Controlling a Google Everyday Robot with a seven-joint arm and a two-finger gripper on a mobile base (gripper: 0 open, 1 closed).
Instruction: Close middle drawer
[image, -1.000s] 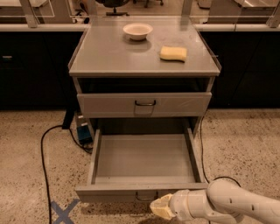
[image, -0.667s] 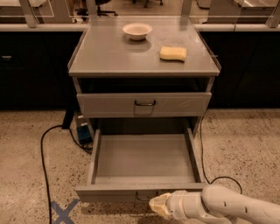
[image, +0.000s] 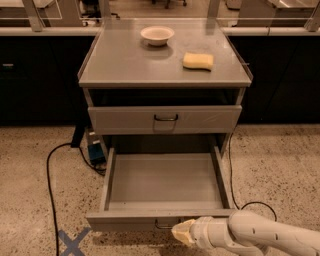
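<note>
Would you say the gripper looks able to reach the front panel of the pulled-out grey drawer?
Probably yes: the gripper sits right at the low front panel of the wide grey metal middle drawer, with nothing between them.

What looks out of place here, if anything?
Only the wide, shallow grey metal middle drawer: it stands pulled far out and empty. The gripper sits at its front panel, near the centre. The white bowl and yellow sponge on top lie tidy.
</note>
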